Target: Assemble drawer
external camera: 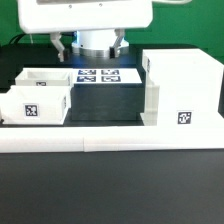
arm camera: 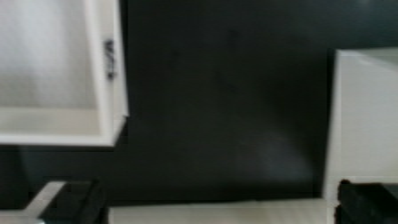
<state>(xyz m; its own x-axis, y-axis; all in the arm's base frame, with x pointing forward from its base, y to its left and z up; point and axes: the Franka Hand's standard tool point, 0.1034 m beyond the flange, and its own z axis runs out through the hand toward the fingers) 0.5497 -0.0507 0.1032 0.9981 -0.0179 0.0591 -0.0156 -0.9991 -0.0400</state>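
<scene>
At this moment the assembly had not visibly begun: no part was joined to another. The tray, an open-topped white box with a tag on its front wall, sat on the black table by the near corner on the exterior view's left. The case, the taller white housing with a tag low on its front face, stood by the edge on the exterior view's right, well apart from the tray, with bare table between them. The side of the case that faced the tray was seen too obliquely to tell whether anything sat inside it. The marker board lay flat near the middle of the far edge, between the two parts and behind them. The gripper hung above the far edge, over the marker board, touching neither part. Its jaws stood wide and held nothing; in the wrist view both fingers showed, with no part between them, the tray to one side and the case to the other. A white rail ran along the near edge. By judgement, all of the work was left: the tray had to be grasped, brought level with the opening of the case, and slid fully in. Whether a second tray belonged to the set could not be told from these views.
</scene>
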